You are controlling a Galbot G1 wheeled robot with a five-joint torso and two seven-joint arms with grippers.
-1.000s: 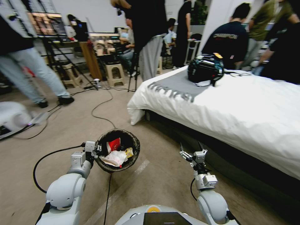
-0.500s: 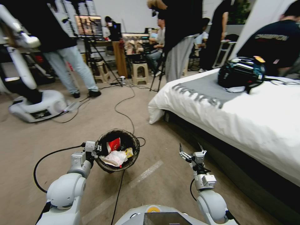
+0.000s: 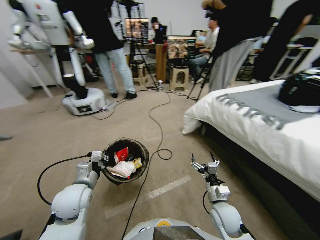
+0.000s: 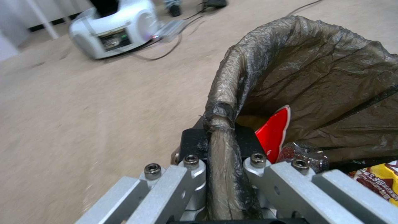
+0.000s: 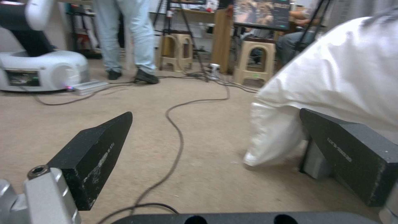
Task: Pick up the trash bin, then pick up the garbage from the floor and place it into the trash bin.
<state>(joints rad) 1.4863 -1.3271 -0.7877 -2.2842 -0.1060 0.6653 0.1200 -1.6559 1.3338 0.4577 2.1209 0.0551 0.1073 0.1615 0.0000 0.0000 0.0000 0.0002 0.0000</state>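
Left claw point(image 3: 104, 159) clamps the trash bin point(image 3: 126, 160) rim, garbage point(image 3: 124, 165) inside; right claw point(image 3: 202, 158) wide, empty, beside the bed point(image 3: 266, 133).

The right gripper point(image 5: 215, 149), its black fingers point(image 5: 95, 155) spread wide, hangs over carpet point(image 5: 83, 124) beside the white bedding point(image 5: 340, 84).

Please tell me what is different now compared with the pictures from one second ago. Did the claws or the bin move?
The whole head view has swung to the robot's left: the bed sits further right and another white robot has come into sight, so the robot turned; the things did not move. The left claw stays shut on the rim of the trash bin, the garbage still inside. The right claw stays open and empty.
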